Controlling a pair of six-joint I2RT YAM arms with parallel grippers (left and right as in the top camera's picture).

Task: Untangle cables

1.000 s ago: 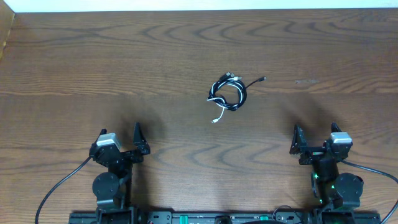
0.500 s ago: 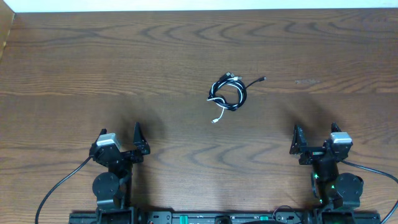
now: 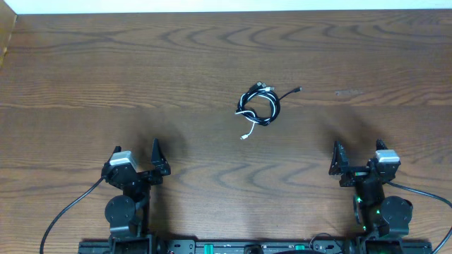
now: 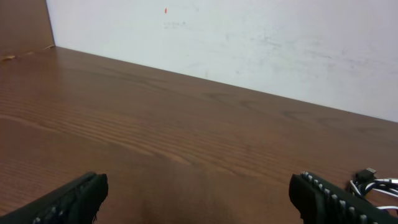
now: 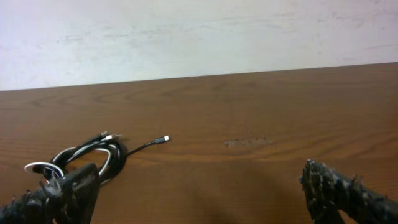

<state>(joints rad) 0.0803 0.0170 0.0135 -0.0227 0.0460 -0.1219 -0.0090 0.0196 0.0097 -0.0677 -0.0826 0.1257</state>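
The cables (image 3: 258, 106), one black and one white, lie coiled together in a small bundle on the wooden table, a little right of centre. A black plug end sticks out to the right and a white plug end to the lower left. The bundle also shows at the left of the right wrist view (image 5: 87, 155) and at the far right edge of the left wrist view (image 4: 373, 185). My left gripper (image 3: 135, 161) is open and empty at the front left, far from the bundle. My right gripper (image 3: 357, 158) is open and empty at the front right.
The wooden table (image 3: 106, 70) ends at a white wall at the back. A brown panel stands at the far left edge (image 3: 6, 35). A small scuff mark (image 3: 347, 92) sits right of the bundle.
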